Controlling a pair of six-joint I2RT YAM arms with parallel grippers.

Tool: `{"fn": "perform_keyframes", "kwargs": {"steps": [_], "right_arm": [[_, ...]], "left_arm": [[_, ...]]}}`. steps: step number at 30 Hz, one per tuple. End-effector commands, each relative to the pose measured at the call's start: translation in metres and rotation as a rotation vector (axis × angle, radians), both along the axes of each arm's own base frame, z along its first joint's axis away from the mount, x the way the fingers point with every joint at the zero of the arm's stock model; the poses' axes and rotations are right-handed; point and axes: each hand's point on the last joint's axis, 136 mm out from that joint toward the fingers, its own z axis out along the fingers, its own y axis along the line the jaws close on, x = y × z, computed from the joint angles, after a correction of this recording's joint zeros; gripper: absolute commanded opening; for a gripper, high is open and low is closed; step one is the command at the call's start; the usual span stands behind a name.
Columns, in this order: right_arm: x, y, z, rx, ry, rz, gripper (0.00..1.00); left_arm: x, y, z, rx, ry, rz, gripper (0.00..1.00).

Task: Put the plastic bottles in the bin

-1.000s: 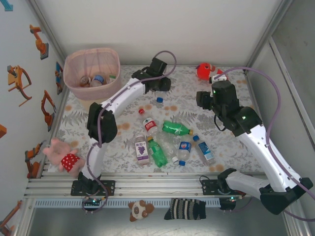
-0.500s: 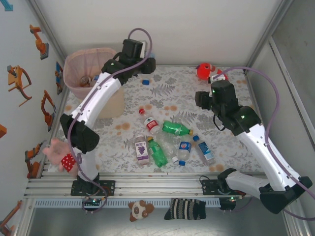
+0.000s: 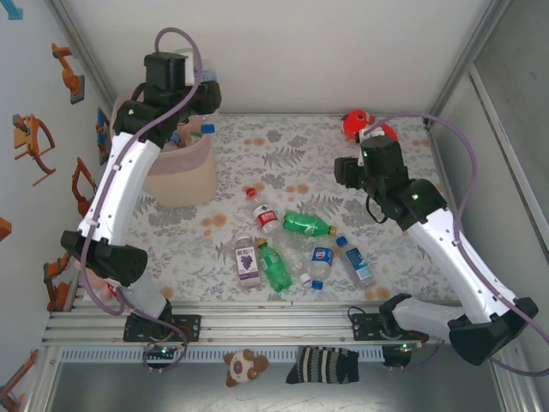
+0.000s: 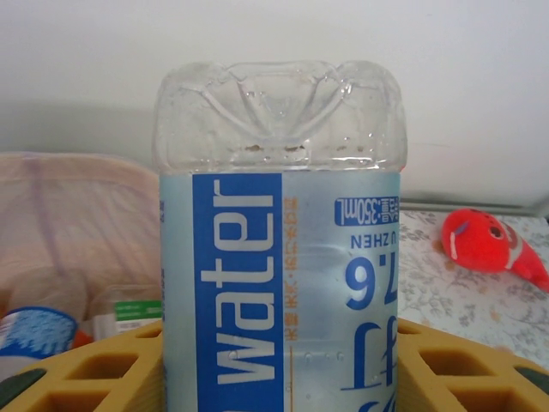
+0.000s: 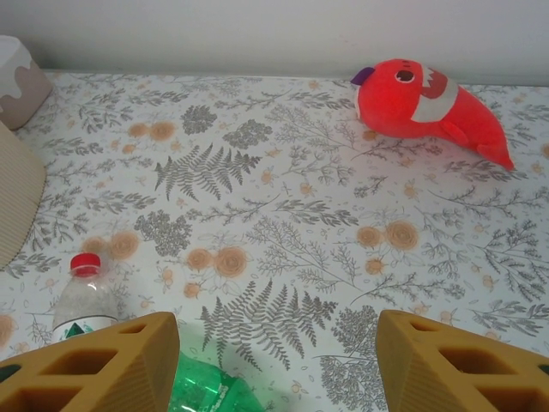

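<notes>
At bin (image 4: 77, 215), left hand (image 4: 279, 378) gripping water bottle (image 4: 279, 215), right hand (image 5: 276, 343) wide, fish plush (image 5: 429, 107) beyond

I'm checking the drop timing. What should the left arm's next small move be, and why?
Probably ease the left claw a little further over the bin before releasing. It is shut on the water bottle, whose blue cap sits near the bin's right rim in the top view, so a drop here might clip the edge.
</notes>
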Motion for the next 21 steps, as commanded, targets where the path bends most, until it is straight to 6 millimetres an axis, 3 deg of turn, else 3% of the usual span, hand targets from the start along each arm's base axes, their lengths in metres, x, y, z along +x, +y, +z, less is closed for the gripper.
{"fn": "perform_keyframes", "kwargs": {"steps": [1, 9, 21], "right_arm": [[0.005, 0.003, 0.018, 0.034, -0.042, 0.001, 0.61], [0.006, 0.004, 0.018, 0.035, -0.039, 0.003, 0.61], [0.006, 0.004, 0.019, 0.033, -0.037, 0.009, 0.6]], "left_arm": [[-0.006, 0.019, -0.002, -0.025, 0.026, 0.013, 0.51], [0.005, 0.055, -0.025, -0.119, 0.115, 0.07, 0.51], [0.027, 0.054, -0.116, -0.211, 0.3, 0.058, 0.51]]}}
